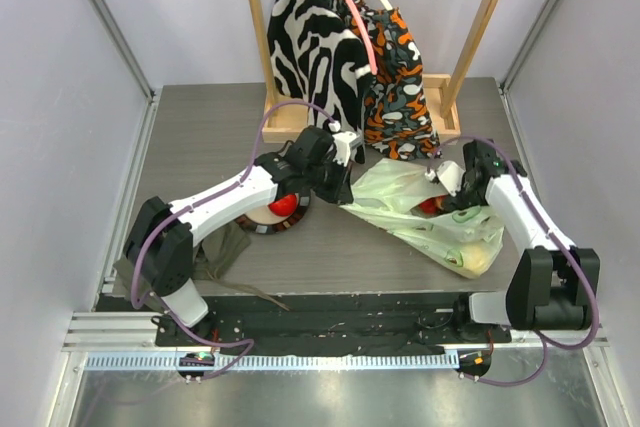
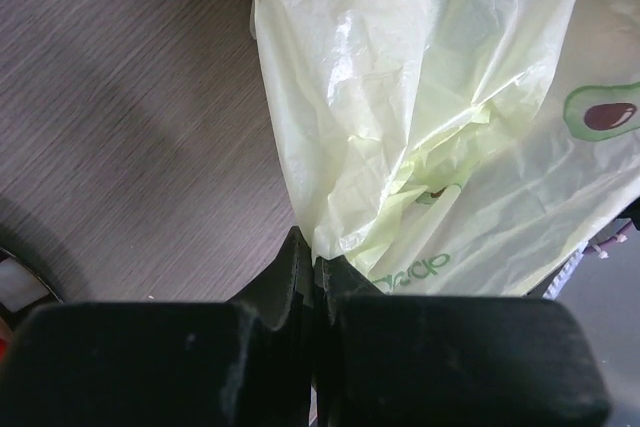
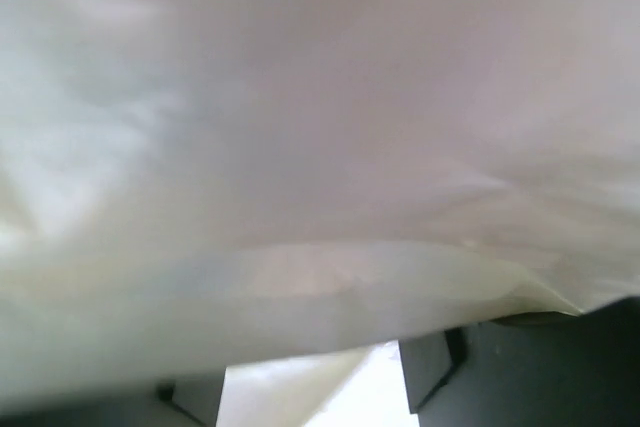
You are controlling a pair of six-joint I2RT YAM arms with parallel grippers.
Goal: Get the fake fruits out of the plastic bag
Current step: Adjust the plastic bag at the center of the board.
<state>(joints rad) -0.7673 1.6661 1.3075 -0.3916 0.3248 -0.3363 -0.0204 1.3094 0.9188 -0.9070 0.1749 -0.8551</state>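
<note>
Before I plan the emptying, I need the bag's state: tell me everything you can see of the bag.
The bag is thin, crinkly, translucent pale-green plastic printed with avocado halves. It lies crumpled on the table, right of centre. The left gripper is shut on its left edge. The right gripper presses into its far right side; film covers that wrist camera, so its jaws are unclear. In the bag's opening shows something red.
</note>
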